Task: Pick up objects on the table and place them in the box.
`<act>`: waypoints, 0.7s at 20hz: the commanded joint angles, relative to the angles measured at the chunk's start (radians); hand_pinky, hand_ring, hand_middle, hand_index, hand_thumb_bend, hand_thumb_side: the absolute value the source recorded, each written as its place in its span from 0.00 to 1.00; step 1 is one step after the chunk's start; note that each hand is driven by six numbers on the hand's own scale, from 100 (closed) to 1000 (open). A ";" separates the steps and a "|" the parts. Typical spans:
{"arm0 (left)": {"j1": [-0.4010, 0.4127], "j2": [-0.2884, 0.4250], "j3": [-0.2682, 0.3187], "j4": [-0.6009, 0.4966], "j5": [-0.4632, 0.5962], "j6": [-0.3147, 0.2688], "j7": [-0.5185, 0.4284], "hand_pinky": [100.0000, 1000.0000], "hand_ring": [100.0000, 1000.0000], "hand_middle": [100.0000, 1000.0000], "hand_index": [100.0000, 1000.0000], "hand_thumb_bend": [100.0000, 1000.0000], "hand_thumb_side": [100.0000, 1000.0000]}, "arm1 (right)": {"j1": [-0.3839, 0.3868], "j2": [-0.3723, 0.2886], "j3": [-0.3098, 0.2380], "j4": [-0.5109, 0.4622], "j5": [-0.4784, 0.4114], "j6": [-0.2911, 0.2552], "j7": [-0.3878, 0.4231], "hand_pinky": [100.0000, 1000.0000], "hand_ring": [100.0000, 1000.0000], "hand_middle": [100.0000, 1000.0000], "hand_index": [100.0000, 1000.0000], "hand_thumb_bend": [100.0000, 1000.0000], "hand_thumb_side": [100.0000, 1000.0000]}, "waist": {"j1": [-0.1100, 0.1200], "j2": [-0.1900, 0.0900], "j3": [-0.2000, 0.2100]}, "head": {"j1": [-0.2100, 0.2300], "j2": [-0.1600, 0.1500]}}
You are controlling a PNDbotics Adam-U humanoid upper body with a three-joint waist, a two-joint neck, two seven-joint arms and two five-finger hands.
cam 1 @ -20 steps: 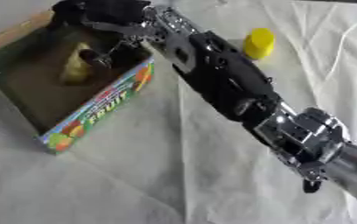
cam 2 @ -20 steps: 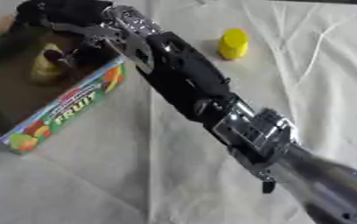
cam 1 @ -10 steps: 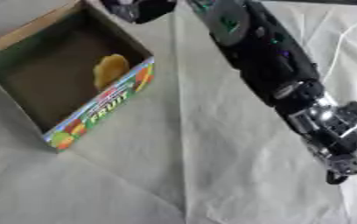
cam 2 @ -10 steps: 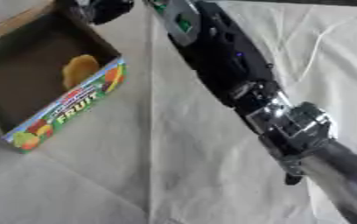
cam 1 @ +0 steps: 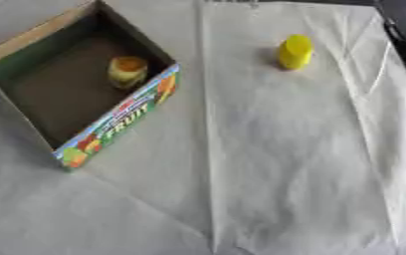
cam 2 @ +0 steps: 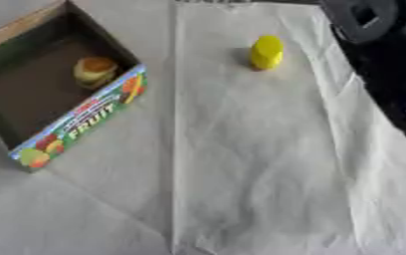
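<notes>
No fingers show, so whether either hand is open or closed cannot be told; only a black stretch of the right arm [cam 2: 382, 60] fills the upper right corner and right edge, with a ring-shaped part near its top.

The box [cam 1: 32, 109] sits at the upper left of the worktop [cam 1: 285, 164], turned at an angle, open at the top, its inside dark brown. Its near wall carries a colourful printed band with pictures of fruit, and the word "FRUIT" reads along it in white letters; smaller writing above that is too blurred to read.

Inside the box, close to the corner beside that printed wall, lies a small round yellow thing with an orange top [cam 1: 127, 70].

A yellow object [cam 1: 294, 51], rounded and upright, stands on the cloth well apart from the box, towards the upper right, near the arm but not touching it. A thin pale cord [cam 1: 379, 74] curves over the creased white cloth just right of it. Nothing lies between the yellow object and the box.
</notes>
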 commanded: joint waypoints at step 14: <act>-0.011 0.001 0.007 -0.016 0.006 0.021 -0.012 0.77 0.78 0.75 0.85 0.00 0.19 | 0.201 -0.156 -0.041 0.017 0.053 -0.006 0.017 0.89 1.00 0.78 0.90 0.00 0.16 | 0.008 0.001 -0.009 | 0.006 -0.034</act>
